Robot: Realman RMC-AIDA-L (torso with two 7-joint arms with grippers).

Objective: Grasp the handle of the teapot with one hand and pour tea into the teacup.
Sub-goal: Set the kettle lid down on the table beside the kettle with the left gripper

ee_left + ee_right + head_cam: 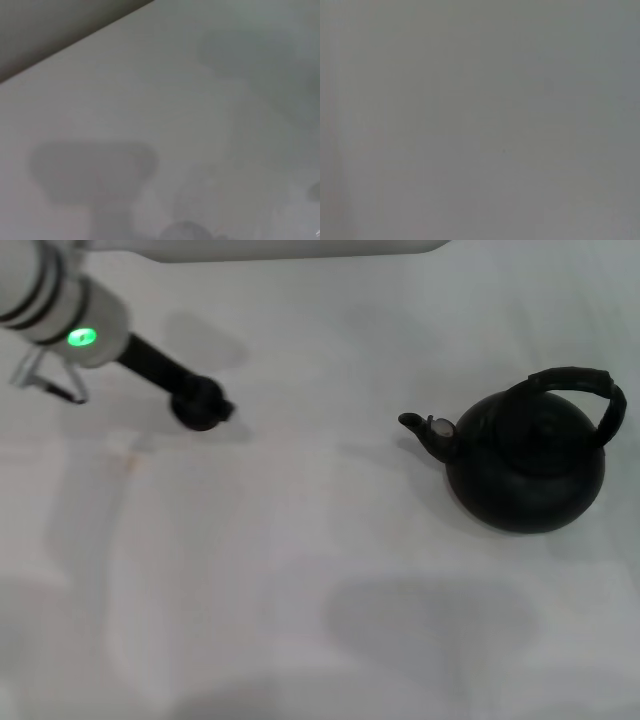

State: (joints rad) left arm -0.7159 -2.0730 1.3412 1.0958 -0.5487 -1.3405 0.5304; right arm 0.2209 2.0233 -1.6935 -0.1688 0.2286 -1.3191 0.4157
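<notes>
The matte-black teapot [525, 465] stands on the white table at the right of the head view. Its spout [415, 425] points left, and its arched ribbed handle [575, 380] rises over the lid with nothing holding it. At the upper left, my left arm reaches in and its black left gripper [190, 395] ends at a small round black shape that looks like the teacup [203, 408]. Whether the gripper touches the cup is unclear. My right gripper appears in no view. Both wrist views show only bare surface.
The white table [300, 570] carries soft shadows at the front centre. A thin wire loop [50, 385] hangs beside my left arm. In the left wrist view the table edge [75, 42] runs diagonally with a dark area beyond it.
</notes>
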